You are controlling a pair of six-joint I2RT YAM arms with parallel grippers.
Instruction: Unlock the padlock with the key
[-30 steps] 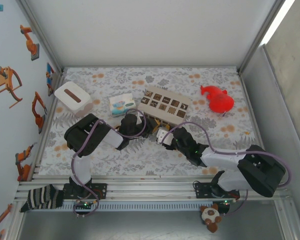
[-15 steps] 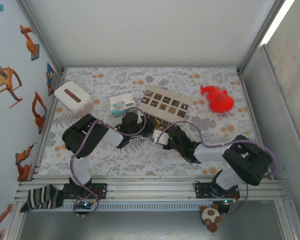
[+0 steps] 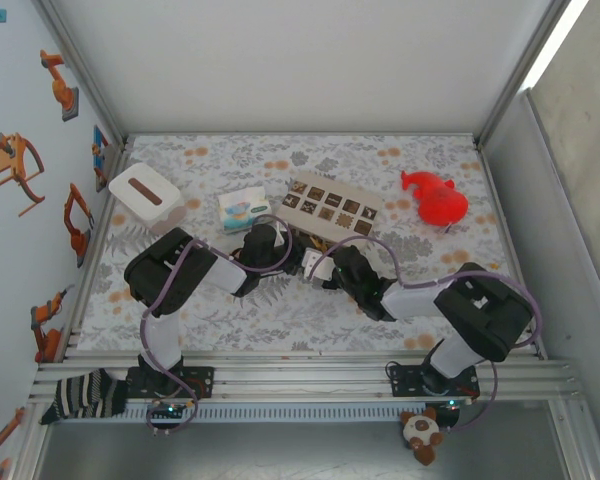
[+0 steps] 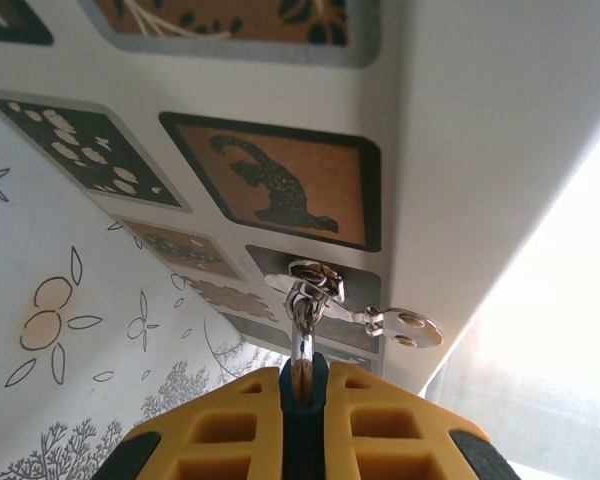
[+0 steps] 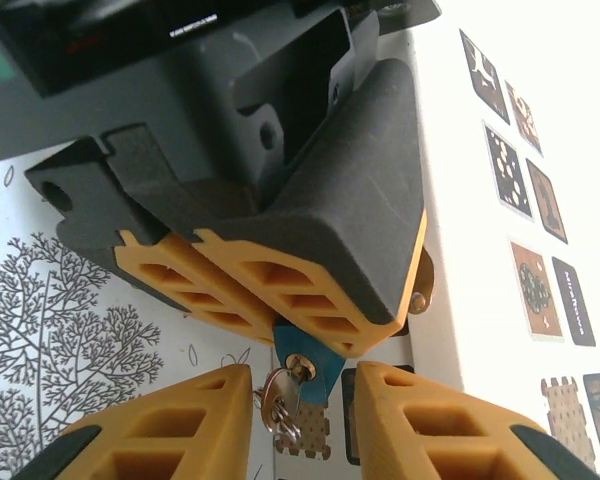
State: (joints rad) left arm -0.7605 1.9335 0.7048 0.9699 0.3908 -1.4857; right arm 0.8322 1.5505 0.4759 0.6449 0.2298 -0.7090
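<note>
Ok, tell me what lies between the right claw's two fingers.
In the right wrist view, a blue tab and a silver key ring sit in the gap of the open right claw, the tab pinched by the shut left claw.

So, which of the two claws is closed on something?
The left claw: its yellow fingers press together on a thin blue piece, the key ring hanging from it. The right claw stands open around the keys.

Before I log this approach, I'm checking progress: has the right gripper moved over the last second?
Yes: the right gripper shifted leftward along the patterned board's near edge, toward the left gripper.
</note>
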